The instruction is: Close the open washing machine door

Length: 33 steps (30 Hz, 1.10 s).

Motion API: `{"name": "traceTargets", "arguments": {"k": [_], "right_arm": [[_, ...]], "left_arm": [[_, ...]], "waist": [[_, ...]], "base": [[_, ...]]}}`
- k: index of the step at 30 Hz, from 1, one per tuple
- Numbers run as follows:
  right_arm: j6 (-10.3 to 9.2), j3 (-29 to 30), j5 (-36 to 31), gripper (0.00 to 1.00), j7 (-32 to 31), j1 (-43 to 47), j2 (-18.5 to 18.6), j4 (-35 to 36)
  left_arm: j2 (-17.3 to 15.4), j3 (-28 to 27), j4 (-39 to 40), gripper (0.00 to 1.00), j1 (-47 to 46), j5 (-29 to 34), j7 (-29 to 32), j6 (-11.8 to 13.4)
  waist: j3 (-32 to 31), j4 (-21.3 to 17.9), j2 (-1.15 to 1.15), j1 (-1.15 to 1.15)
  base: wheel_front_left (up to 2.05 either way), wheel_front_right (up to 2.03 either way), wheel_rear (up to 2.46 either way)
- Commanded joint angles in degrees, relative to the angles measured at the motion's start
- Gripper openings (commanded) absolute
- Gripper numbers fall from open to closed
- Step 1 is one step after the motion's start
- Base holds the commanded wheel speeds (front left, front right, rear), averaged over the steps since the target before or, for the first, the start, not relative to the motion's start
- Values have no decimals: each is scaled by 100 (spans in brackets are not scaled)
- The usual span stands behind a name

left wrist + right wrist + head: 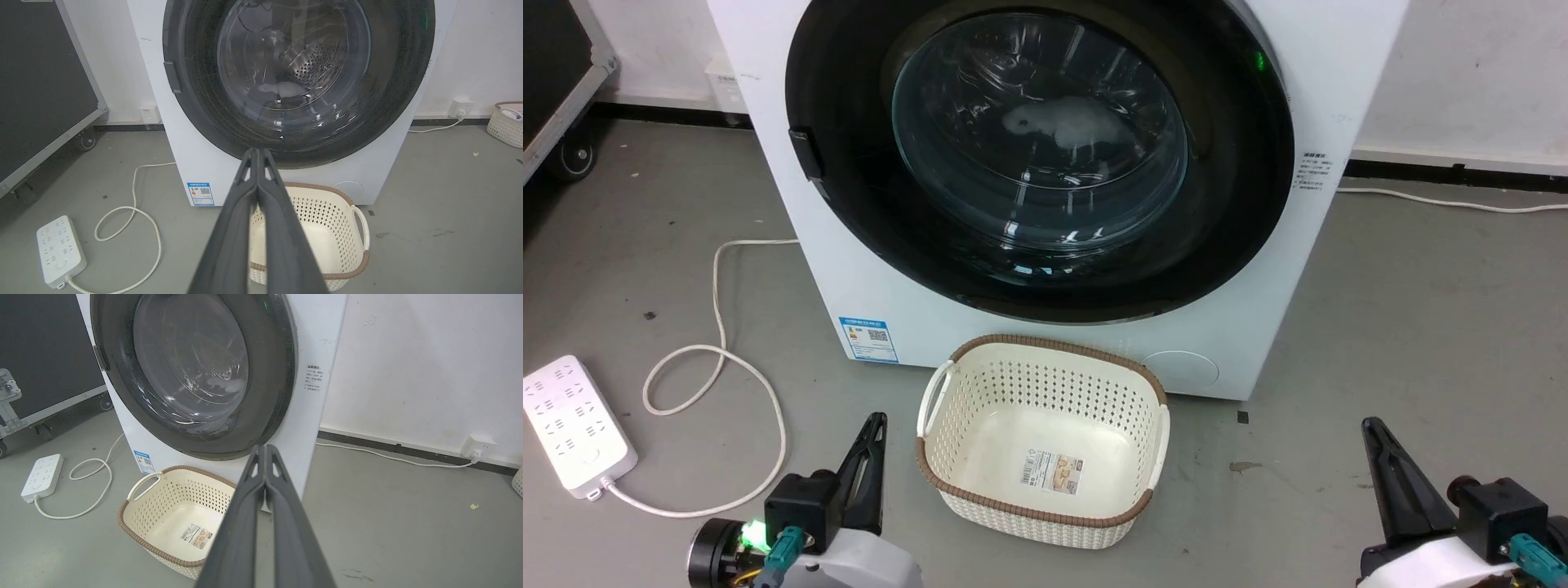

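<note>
Across the upper centre of the head view, the washing machine door (1037, 155) lies flush against the white front of the washing machine (833, 278), its black frame ringing the domed glass. A small dark latch block sits on the frame's left edge. Through the glass a pale patch shows inside the drum. A blue-white sticker (868, 339) is at the machine's lower left corner.

Below the door, in the lower centre of the frame, a cream basket (1058, 343) with a brown rim stands on the grey floor (1421, 327), just beside the machine's base. A white power strip (576, 425) lies at the lower left, its cable (719, 351) looping over the floor.

At the lower left, the left hand (876, 420) points up the frame, well apart from the door. The right hand (1372, 425) does the same at the lower right. In each wrist view the two dark fingers (237, 228) (241, 531) press together along their length with nothing between them.
</note>
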<state>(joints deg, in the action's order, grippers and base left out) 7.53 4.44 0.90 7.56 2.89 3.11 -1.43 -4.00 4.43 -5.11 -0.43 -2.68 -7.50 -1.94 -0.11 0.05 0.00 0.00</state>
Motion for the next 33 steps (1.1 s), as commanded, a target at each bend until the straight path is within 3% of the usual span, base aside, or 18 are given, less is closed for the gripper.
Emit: {"name": "traceTargets", "arguments": {"k": [1, 33], "right_arm": [[-2, -24, -37, 0, -34, -78, -11, 40], [-3, -243, -64, 0, -409, -188, -18, 94]], "left_arm": [[27, -35, 41, 0, 22, 37, 29, 38], [71, -247, 285, 0, 33, 157, 403, 119]], "waist": [[0, 0, 0, 0], [6, -3, 0, 0]], "base": [[0, 0, 0], [0, 0, 0]]}}
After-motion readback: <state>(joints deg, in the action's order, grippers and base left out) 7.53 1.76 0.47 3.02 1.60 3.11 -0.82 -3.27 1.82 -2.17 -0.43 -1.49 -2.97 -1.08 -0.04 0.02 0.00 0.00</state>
